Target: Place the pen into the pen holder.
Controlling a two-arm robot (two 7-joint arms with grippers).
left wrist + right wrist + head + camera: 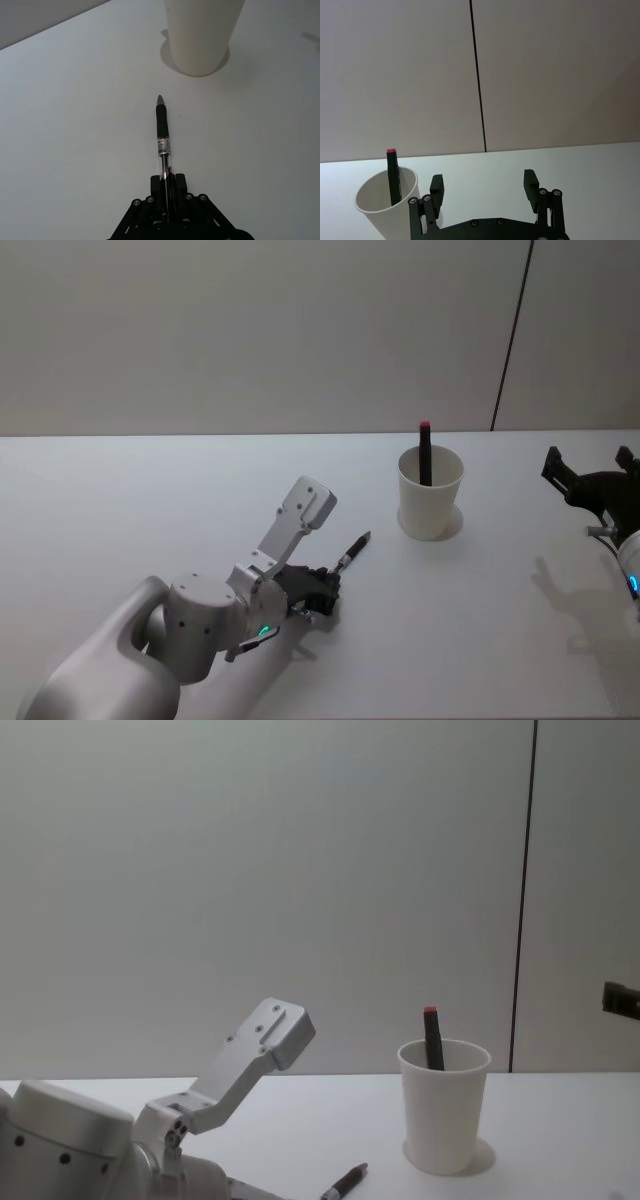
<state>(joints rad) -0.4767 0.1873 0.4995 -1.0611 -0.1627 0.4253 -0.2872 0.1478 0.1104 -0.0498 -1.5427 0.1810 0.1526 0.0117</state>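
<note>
The head view looks forward and down from high up onto the white worktop (150, 500), with the wall (250, 330) across its top. The chest view sits lower and faces forward, skimming the worktop, so the pen holder (444, 1110) shows side-on. The left wrist view hangs close over the surface, looking along the left pincer (167, 180) and the pen (162, 145) clamped in it toward the pen holder's base. The right wrist view looks out past the right pincer (483, 179) — at the wall. All four share the pen holder.
</note>
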